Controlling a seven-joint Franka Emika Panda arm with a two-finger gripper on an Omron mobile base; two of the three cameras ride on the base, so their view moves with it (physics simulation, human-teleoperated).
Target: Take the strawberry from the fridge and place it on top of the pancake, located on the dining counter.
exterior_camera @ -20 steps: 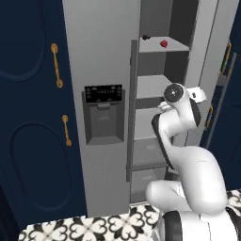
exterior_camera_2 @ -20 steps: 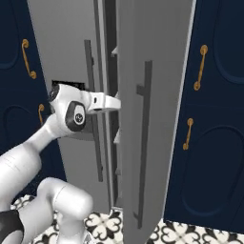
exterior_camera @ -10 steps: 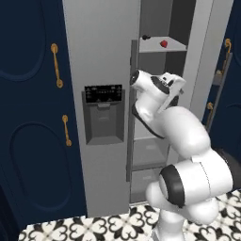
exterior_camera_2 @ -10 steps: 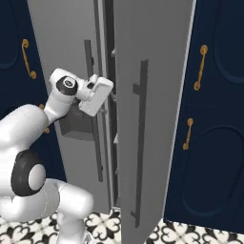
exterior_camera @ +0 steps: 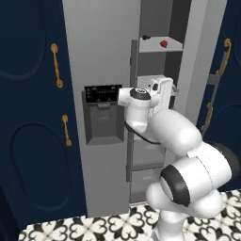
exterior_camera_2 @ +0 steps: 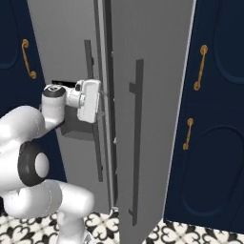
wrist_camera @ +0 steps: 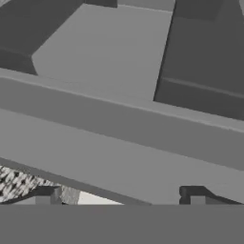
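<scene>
Left base view shows the fridge (exterior_camera: 101,56) with one door partly open, and high on an inner shelf (exterior_camera: 160,46) sits the strawberry (exterior_camera: 164,43), a small red dot with a small dark object (exterior_camera: 146,36) just beside it on the same shelf. The arm is folded up in front of the open compartment, its gripper (exterior_camera: 162,89) pointed sideways at the inner side of the open door, well below that berry; in the hand view the two fingertips (wrist_camera: 47,195) stand wide apart with nothing between them, so the hand is open and empty. From where I stand this looks like the door-opening stage: the door is only partly open, the fruit not yet touched. The next move, I'd judge, calls for pushing the door further open from its inner side, before lifting the hand up to the berry's shelf and lining the fingers either side of something that tiny without nudging the dark object next to it or clipping the shelf edge. The hand view faces plain grey fridge walls and shelf fronts seen at a slant. Around the fridge are navy cabinets (exterior_camera_2: 214,143) with gold handles (exterior_camera: 56,66), and the floor (exterior_camera: 94,228) is black-and-white patterned tile. From the right base view the open door (exterior_camera_2: 147,95) shows its broad outer face, its long grey handle (exterior_camera_2: 137,138) facing the room.
</scene>
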